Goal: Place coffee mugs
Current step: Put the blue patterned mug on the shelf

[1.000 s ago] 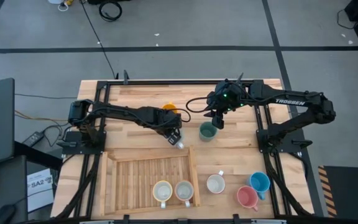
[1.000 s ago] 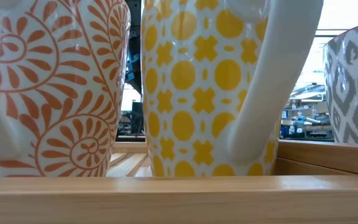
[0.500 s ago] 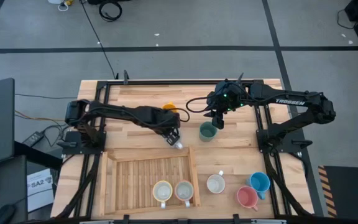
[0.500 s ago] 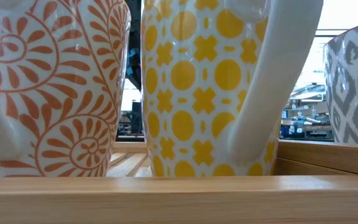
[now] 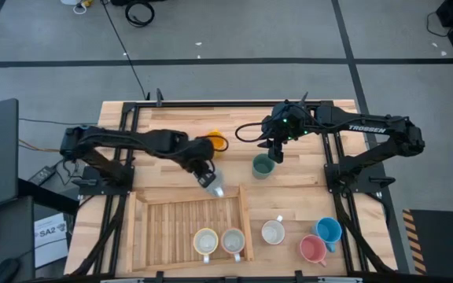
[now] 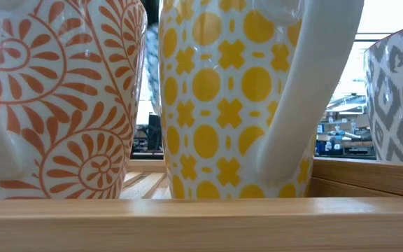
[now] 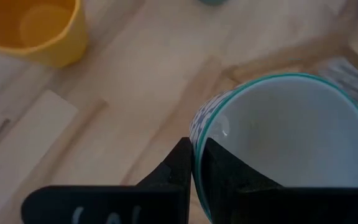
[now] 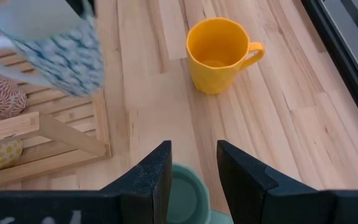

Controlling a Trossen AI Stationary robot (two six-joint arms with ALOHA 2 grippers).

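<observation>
Left gripper [image 7: 192, 163] pinches patterned mug [image 7: 284, 143] — base hidden.

On the desk [image 5: 171, 118] a slatted wooden tray [image 5: 187, 228] lies toward the near edge, left of centre, with two mugs [image 5: 219, 242] side by side in its near right corner. Just right of the tray stands a third mug [image 5: 273, 232], and farther right a pair of mugs [image 5: 321, 240] touch each other. Behind the tray, one mug [image 5: 215, 141] stands near the desk's middle and another mug [image 5: 263, 166] right of it, under the right gripper [image 5: 275, 154], while the left gripper [image 5: 208, 179] holds a tilted mug [image 5: 215, 189] above the tray's far rail.
</observation>
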